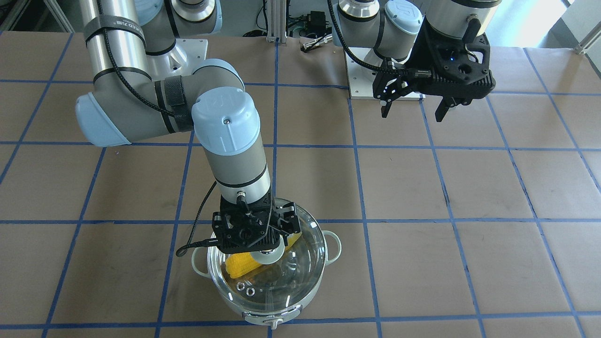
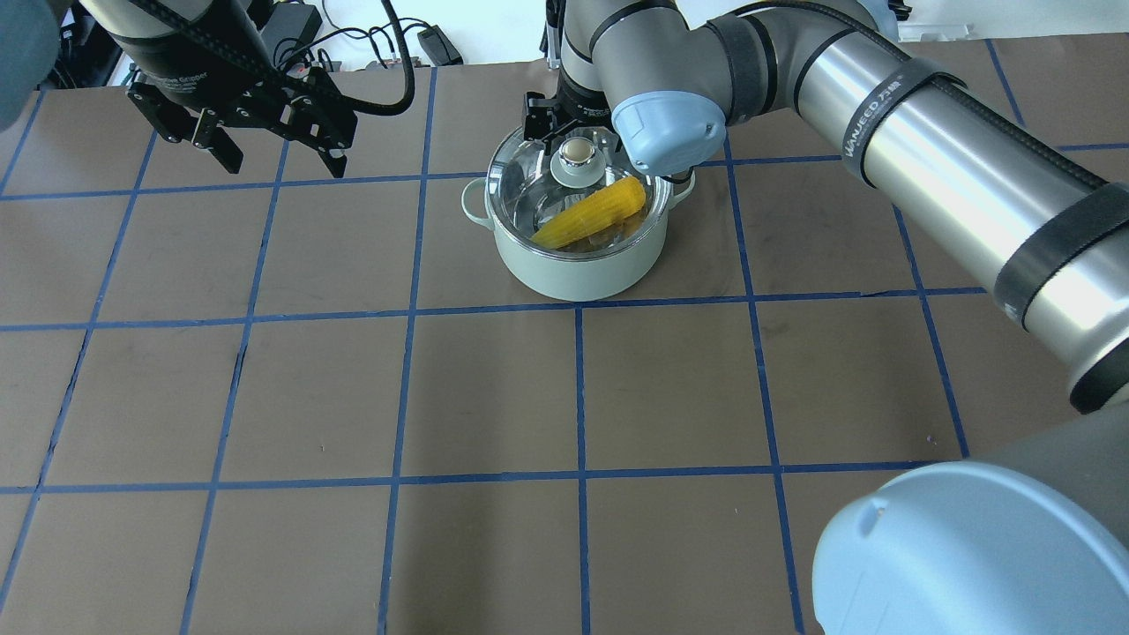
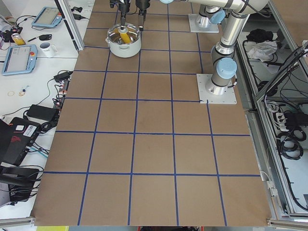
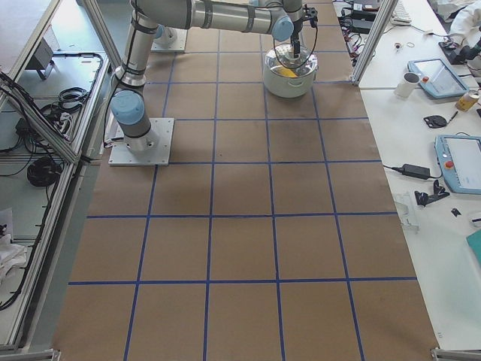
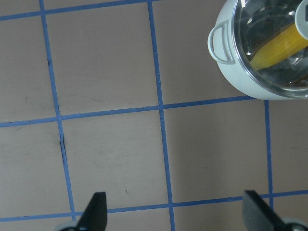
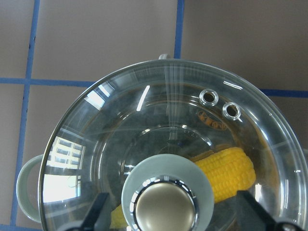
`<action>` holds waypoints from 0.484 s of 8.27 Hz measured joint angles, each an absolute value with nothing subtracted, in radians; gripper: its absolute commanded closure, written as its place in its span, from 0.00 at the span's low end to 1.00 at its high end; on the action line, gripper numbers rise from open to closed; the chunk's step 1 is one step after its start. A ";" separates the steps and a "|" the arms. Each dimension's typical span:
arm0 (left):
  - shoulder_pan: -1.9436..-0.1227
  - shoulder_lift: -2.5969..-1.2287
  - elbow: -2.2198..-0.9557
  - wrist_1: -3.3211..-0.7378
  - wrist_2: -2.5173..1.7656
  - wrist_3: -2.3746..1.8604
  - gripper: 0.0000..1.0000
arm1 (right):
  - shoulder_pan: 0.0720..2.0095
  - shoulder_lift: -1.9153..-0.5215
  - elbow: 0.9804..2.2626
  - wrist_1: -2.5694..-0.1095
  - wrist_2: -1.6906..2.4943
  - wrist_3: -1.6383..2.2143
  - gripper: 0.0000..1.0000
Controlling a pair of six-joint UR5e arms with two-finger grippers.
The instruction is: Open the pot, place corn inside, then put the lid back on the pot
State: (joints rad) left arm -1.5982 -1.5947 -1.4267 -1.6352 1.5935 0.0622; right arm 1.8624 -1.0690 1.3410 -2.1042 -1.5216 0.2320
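The pot [image 2: 573,273] stands on the far middle of the table, with the glass lid [image 2: 529,190] resting on its rim. The yellow corn [image 2: 591,212] lies inside and shows through the glass. My right gripper [image 1: 267,253] hangs just over the lid, open, with its fingers on either side of the beige knob [image 6: 166,209] and apart from it. The right wrist view shows the lid [image 6: 144,120], its two vent rings and the corn [image 6: 226,173] beneath. My left gripper [image 1: 413,110] is open and empty, raised well off to the pot's side.
The table is brown paper with a blue tape grid [image 2: 578,397]. In the left wrist view the pot [image 5: 240,82] sits at the top right, above my open left gripper [image 5: 175,209]. Side benches with tablets and cables [image 3: 19,53] flank the table ends.
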 measured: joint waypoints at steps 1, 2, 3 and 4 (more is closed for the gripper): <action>-1.598 -1.594 -1.423 -1.635 1.593 0.062 0.00 | 1.855 -1.084 1.341 -2.099 -1.522 0.226 0.00; -1.597 -1.594 -1.420 -1.635 1.593 0.062 0.00 | 1.832 -1.116 1.346 -2.069 -1.518 0.212 0.00; -1.597 -1.595 -1.420 -1.635 1.592 0.062 0.00 | 1.799 -1.166 1.358 -2.009 -1.514 0.198 0.00; -1.597 -1.596 -1.419 -1.636 1.592 0.063 0.00 | 1.758 -1.235 1.387 -1.949 -1.512 0.188 0.00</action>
State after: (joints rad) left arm -1.5970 -1.5962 -1.4192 -1.6360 1.5923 0.0634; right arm 1.7583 -1.2347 1.3872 -1.9494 -1.5122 0.1885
